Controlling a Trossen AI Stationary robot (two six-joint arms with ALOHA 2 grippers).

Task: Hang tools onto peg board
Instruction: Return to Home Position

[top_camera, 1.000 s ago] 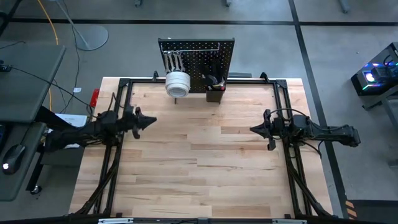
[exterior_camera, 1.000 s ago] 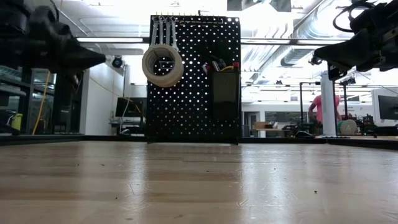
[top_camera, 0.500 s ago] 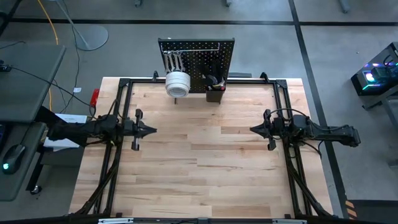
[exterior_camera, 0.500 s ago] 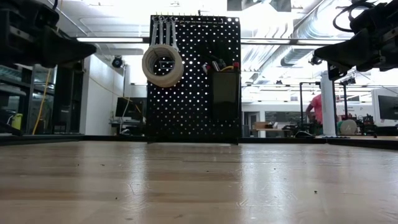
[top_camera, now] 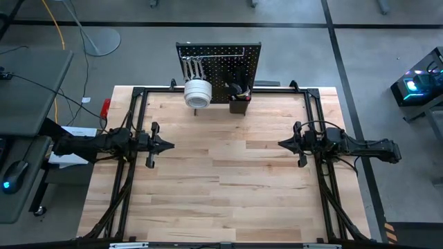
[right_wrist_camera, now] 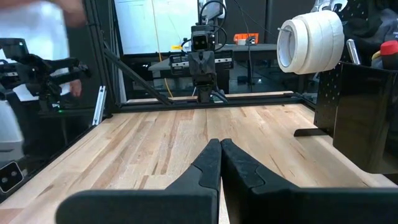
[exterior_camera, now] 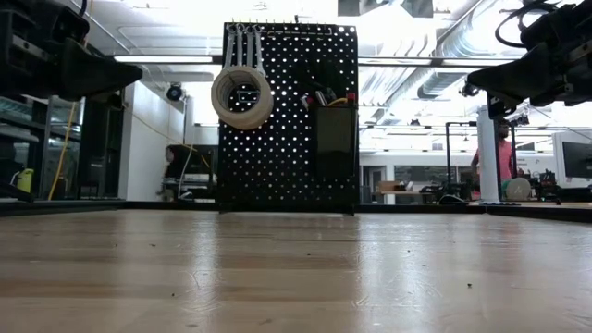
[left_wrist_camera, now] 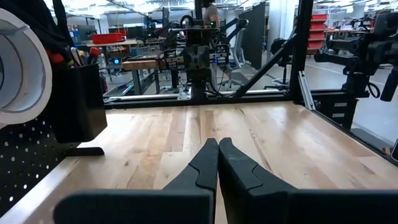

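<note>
The black peg board [top_camera: 219, 71] stands upright at the table's far edge. On it hang silver wrenches [exterior_camera: 242, 46] and a white tape roll [exterior_camera: 242, 97] from hooks, and its small black bin [exterior_camera: 334, 134] holds red-handled tools [exterior_camera: 324, 96]. My left gripper [top_camera: 169, 144] hovers shut over the table's left side, pointing level toward the right. My right gripper [top_camera: 281, 144] hovers shut over the right side, pointing level toward the left. Neither holds anything; both fingertip pairs meet in the wrist views [left_wrist_camera: 218, 144] [right_wrist_camera: 220, 144].
The wooden tabletop [top_camera: 221, 187] lies between the two arms, framed by black rails [top_camera: 131, 124]. A desk with a mouse [top_camera: 14, 173] stands left of the table. People move in the room behind [exterior_camera: 499, 153].
My left gripper has swung from pointing slightly toward the far edge round to pointing straight across the table toward the right, and has rolled about its own line. It stays shut. The right arm has kept still.
</note>
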